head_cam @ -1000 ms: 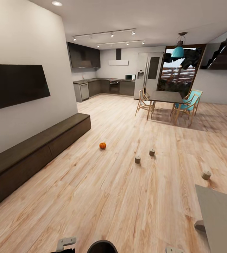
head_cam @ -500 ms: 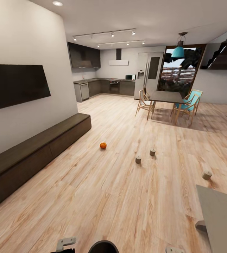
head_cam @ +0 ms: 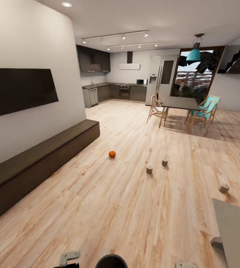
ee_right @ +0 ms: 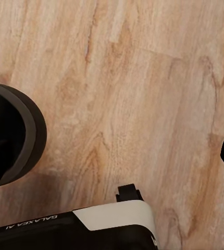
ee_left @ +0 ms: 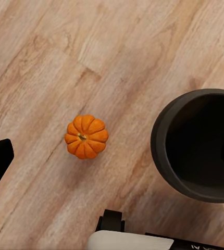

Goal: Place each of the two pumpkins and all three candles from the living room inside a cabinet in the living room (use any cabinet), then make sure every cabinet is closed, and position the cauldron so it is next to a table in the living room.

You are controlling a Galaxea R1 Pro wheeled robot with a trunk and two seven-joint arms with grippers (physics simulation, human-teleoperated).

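Ahead, a pumpkin (head_cam: 112,153) sits upright on the floor (head_cam: 108,201); two candles (head_cam: 149,169) stand on end, a third (head_cam: 224,188) tilts. Whether either arm's fingers are apart, I cannot tell.

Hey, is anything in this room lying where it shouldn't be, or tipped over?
Yes. A pumpkin and three candles sit loose on the bare wood floor. The candle nearest the grey table looks tilted. A second pumpkin lies on the floor beside a black pot.
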